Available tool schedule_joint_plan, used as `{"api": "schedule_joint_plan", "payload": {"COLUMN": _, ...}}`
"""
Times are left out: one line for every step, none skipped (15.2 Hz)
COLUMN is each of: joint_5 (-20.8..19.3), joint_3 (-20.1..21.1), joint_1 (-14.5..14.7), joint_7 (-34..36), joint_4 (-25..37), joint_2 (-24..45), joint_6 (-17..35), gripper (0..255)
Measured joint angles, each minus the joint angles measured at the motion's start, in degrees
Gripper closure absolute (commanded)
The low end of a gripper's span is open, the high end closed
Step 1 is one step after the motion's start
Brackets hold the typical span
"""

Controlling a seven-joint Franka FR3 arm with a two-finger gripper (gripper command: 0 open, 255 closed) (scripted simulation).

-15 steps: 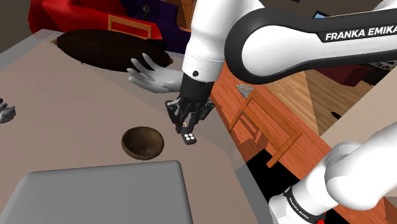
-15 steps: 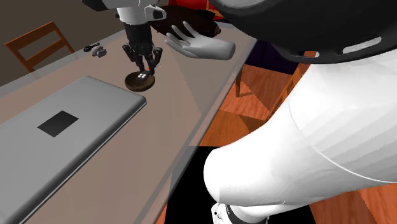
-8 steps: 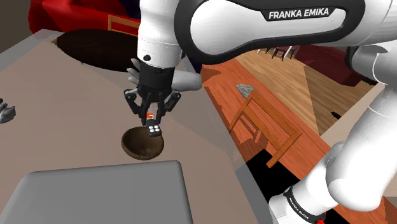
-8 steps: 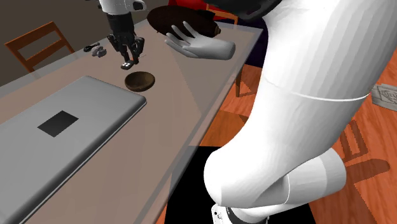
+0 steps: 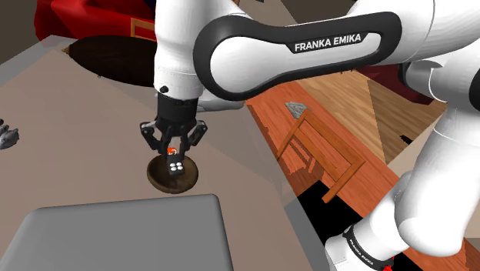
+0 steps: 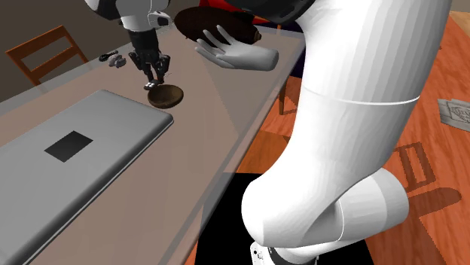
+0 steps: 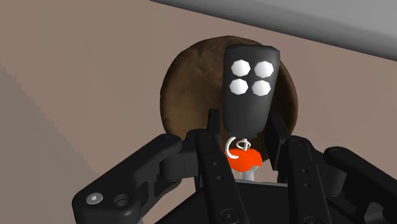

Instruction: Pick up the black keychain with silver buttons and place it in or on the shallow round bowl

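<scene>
Tool gripped keychain by one end, hanging right over bowl, approx. at its middle. Carry step looked done; next move prob. needed a small dip, then opening up to drop it inside.

On the table, the bowl lies just beyond the laptop, near the table's edge on the shoulder view's right. The keychain hangs over the bowl, clasped in the gripper. Behind the bowl lies a model hand, with an oval object farther back. A small item lies well apart to the left. A chair stands off the table's right.
</scene>
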Motion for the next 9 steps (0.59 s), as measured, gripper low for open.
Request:
{"api": "schedule_joint_plan", "payload": {"joint_5": 0.0, "joint_3": 0.0, "joint_1": 0.0, "joint_7": 0.1, "joint_4": -0.6, "joint_2": 0.0, "joint_6": 0.6, "gripper": 255}}
{"api": "schedule_joint_plan", "payload": {"joint_5": -0.3, "joint_3": -0.1, "joint_1": 0.1, "joint_7": 0.3, "joint_4": -0.9, "joint_2": 0.4, "joint_6": 1.2, "gripper": 255}}
{"api": "schedule_joint_plan", "payload": {"joint_5": -0.5, "joint_3": -0.2, "joint_1": 0.2, "joint_7": 0.4, "joint_4": -1.5, "joint_2": 0.7, "joint_6": 2.0, "gripper": 255}}
{"api": "schedule_joint_plan", "payload": {"joint_5": -0.7, "joint_3": -0.3, "joint_1": 0.2, "joint_7": 0.4, "joint_4": -1.9, "joint_2": 1.0, "joint_6": 2.7, "gripper": 255}}
{"api": "schedule_joint_plan", "payload": {"joint_5": -1.0, "joint_3": -0.4, "joint_1": 0.3, "joint_7": 0.6, "joint_4": -2.1, "joint_2": 1.4, "joint_6": 3.3, "gripper": 255}}
{"api": "schedule_joint_plan", "payload": {"joint_5": -1.0, "joint_3": -0.4, "joint_1": 0.2, "joint_7": 0.5, "joint_4": -3.0, "joint_2": 1.4, "joint_6": 4.1, "gripper": 255}}
{"api": "schedule_joint_plan", "payload": {"joint_5": -1.2, "joint_3": -0.5, "joint_1": 0.3, "joint_7": 0.6, "joint_4": -3.2, "joint_2": 1.7, "joint_6": 4.6, "gripper": 255}}
{"api": "schedule_joint_plan", "payload": {"joint_5": -1.4, "joint_3": -0.6, "joint_1": 0.3, "joint_7": 0.7, "joint_4": -3.8, "joint_2": 1.9, "joint_6": 5.3, "gripper": 255}}
{"api": "schedule_joint_plan", "payload": {"joint_5": -1.5, "joint_3": -0.6, "joint_1": 0.3, "joint_7": 0.8, "joint_4": -4.0, "joint_2": 2.1, "joint_6": 5.7, "gripper": 255}}
